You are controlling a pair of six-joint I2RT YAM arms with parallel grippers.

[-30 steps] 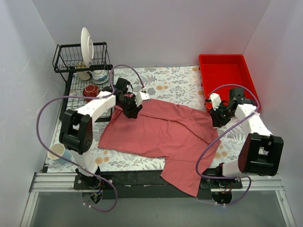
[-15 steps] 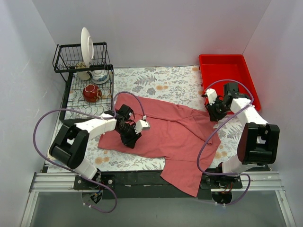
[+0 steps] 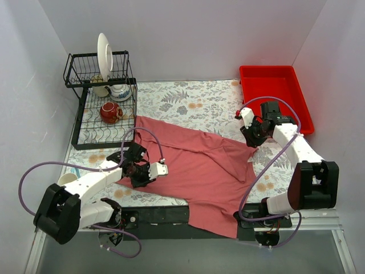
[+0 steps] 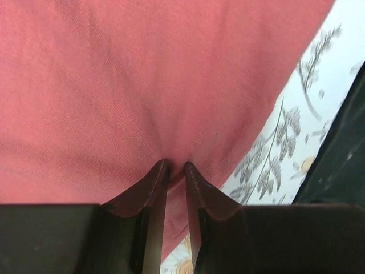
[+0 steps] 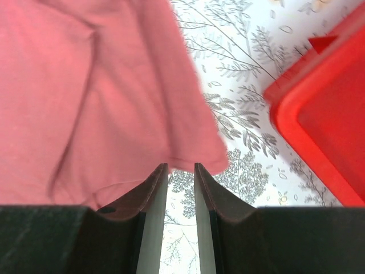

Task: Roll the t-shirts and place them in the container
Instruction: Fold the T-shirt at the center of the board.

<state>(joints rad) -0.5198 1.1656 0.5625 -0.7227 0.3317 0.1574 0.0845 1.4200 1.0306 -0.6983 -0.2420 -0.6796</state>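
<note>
The salmon-pink t-shirt (image 3: pixel 199 165) lies spread and creased on the floral table cover, its lower part hanging over the near edge. My left gripper (image 3: pixel 144 173) sits low at the shirt's near-left edge. In the left wrist view its gripper (image 4: pixel 175 165) is shut on a small pinched fold of t-shirt (image 4: pixel 142 85). My right gripper (image 3: pixel 251 137) is at the shirt's far-right corner. In the right wrist view that gripper (image 5: pixel 180 165) is part open and empty, with the hem of the t-shirt (image 5: pixel 85 85) just beyond its tips, above the table.
A bright red tray (image 3: pixel 274 85) stands at the back right, close to the right gripper, and shows as the red tray (image 5: pixel 331 125) in the right wrist view. A black dish rack (image 3: pixel 102 123) with plate, teapot and red mug is back left. A cup (image 3: pixel 67 181) stands near left.
My left arm has swung from the shirt's far-left corner to its near-left edge, and its jaws have narrowed onto cloth. My right gripper has moved back and left.
</note>
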